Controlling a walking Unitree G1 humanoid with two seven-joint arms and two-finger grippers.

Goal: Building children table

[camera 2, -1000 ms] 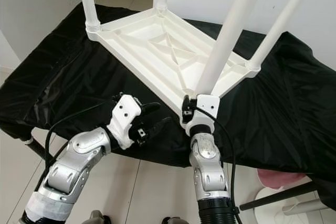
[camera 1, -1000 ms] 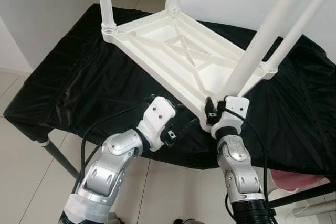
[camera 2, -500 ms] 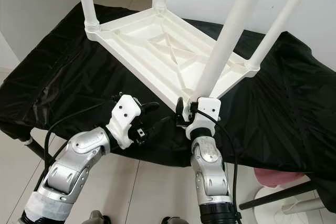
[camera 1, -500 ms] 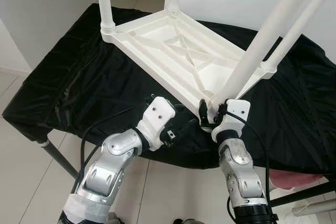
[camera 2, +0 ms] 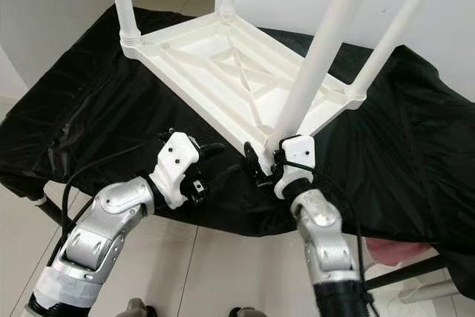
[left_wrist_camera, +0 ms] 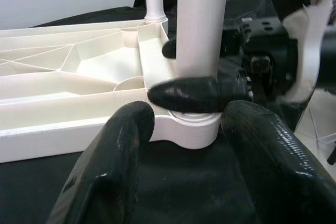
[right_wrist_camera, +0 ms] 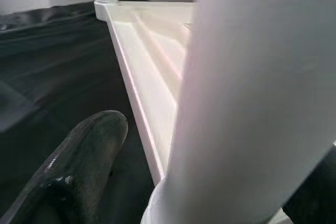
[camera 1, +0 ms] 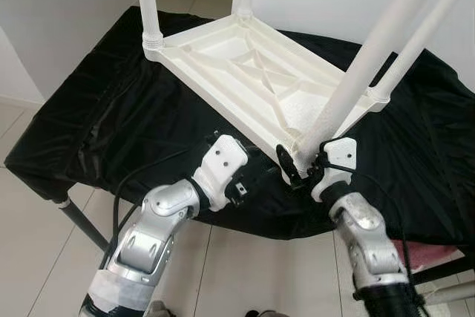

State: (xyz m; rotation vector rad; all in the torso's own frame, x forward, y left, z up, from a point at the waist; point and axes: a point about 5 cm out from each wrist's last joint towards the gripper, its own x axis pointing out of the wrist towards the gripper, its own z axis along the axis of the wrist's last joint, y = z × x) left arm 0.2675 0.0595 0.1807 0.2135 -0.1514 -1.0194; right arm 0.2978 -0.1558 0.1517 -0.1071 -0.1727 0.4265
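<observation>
Right arm swung outward; right fingers [camera 1: 291,166] open around table leg [camera 1: 356,79], left fingers [left_wrist_camera: 128,129] spread (black cloth [camera 1: 111,109], tiled floor [camera 1: 30,213]).

**Even daylight, soft close-ups**

Both eye views are bright, evenly lit and sharp. The black cloth [camera 1: 111,109] shows soft sheen along its wrinkles. The white table leg [right_wrist_camera: 252,103] blurs badly in the right wrist view; the left wrist view's near black fingers [left_wrist_camera: 113,171] are soft, with faint highlights.

Head pair looks down; wrists close on leg [left_wrist_camera: 202,35].
</observation>
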